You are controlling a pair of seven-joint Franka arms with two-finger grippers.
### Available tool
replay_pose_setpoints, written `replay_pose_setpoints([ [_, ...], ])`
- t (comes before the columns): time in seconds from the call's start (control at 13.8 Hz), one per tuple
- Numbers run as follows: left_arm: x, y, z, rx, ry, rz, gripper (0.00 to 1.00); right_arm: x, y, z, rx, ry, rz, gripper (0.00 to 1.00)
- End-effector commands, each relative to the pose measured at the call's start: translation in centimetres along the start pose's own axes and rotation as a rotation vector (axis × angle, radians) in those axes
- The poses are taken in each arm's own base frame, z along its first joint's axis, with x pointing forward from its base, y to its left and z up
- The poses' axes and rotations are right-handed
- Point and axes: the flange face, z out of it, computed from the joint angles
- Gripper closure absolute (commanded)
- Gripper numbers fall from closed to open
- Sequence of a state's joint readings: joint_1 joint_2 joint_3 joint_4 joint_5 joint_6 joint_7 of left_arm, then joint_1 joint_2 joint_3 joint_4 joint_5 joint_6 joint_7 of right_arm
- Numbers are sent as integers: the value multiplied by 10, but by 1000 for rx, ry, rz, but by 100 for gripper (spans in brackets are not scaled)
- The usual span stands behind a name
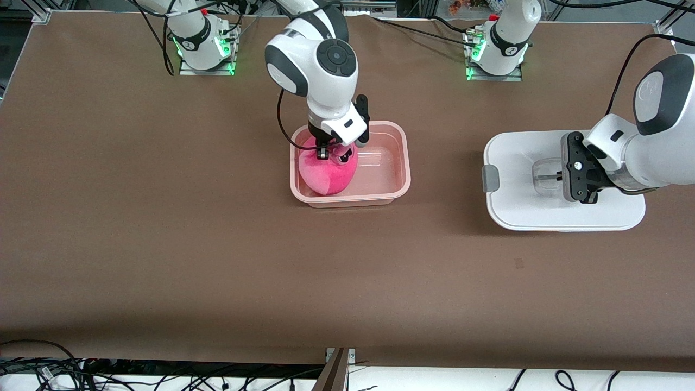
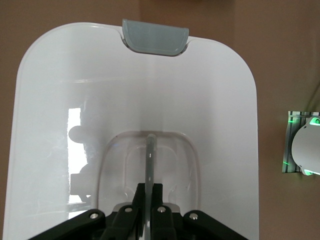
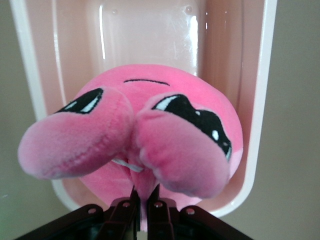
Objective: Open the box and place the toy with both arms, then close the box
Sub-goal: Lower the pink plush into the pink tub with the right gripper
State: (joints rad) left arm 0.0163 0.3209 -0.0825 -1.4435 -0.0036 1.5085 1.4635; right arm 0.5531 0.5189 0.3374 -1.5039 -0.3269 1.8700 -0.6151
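The open pinkish box [image 1: 399, 163] stands mid-table, without its lid. The pink plush toy [image 1: 327, 171] sits in the box at the right arm's end. My right gripper [image 1: 328, 151] is shut on a fold of the toy [image 3: 150, 130], over the box [image 3: 257, 115]. The white lid [image 1: 516, 217] is held above the table toward the left arm's end, a grey clip [image 1: 490, 178] on its edge. My left gripper [image 1: 562, 177] is shut on the thin handle [image 2: 149, 160] in the lid's recessed centre [image 2: 55, 100].
The two arm bases [image 1: 202, 41] [image 1: 499, 46] stand at the table's edge farthest from the front camera. Cables hang below the edge nearest the camera. A brown table surface [image 1: 217, 260] surrounds box and lid.
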Motion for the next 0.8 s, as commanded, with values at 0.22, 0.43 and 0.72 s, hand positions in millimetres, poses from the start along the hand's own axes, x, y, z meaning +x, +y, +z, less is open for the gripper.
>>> replay_pose_setpoints([
  [0.22,3,3,-4,2,-10,13,100,42,-9,49,-69,8,59,0],
  [0.43,5,3,-4,4,-11,14,100,72,-17,62,-93,133,192,0],
  [0.72,12,4,-4,4,-11,25,100,86,-23,61,-101,203,279,0],
])
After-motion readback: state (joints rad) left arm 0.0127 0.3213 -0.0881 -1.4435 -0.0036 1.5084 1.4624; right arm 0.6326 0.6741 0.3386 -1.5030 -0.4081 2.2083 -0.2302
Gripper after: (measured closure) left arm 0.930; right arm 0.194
